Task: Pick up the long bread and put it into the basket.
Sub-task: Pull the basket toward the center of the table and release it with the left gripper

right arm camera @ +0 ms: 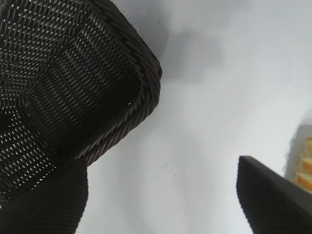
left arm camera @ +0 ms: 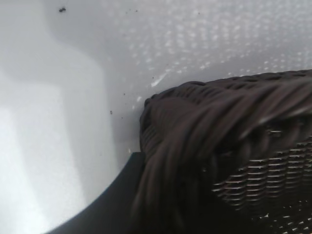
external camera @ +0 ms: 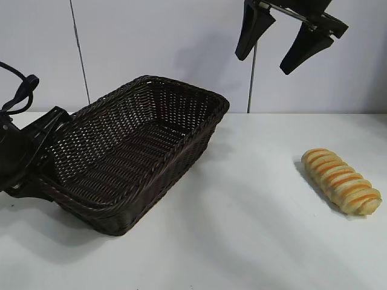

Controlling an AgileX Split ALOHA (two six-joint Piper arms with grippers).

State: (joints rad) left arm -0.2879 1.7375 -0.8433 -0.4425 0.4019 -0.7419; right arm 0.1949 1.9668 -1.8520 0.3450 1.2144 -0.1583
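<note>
The long bread (external camera: 341, 181), golden with orange-brown stripes, lies on the white table at the right, far from the basket. It shows at the edge of the right wrist view (right arm camera: 304, 168). The dark brown wicker basket (external camera: 181, 83) stands at the left centre, tilted, with nothing inside it. My left gripper (external camera: 47, 164) is shut on the braided rim of the basket's left end (left arm camera: 219, 126). One black finger (left arm camera: 112, 200) presses the rim's outside and the other is hidden. My right gripper (external camera: 263, 64) hangs high above the table, open and holding nothing, between basket and bread (right arm camera: 158, 168).
A white wall with a dark vertical seam (external camera: 78, 48) stands behind the table (external camera: 242, 241). Bare tabletop lies between the basket's right corner (right arm camera: 146, 92) and the bread.
</note>
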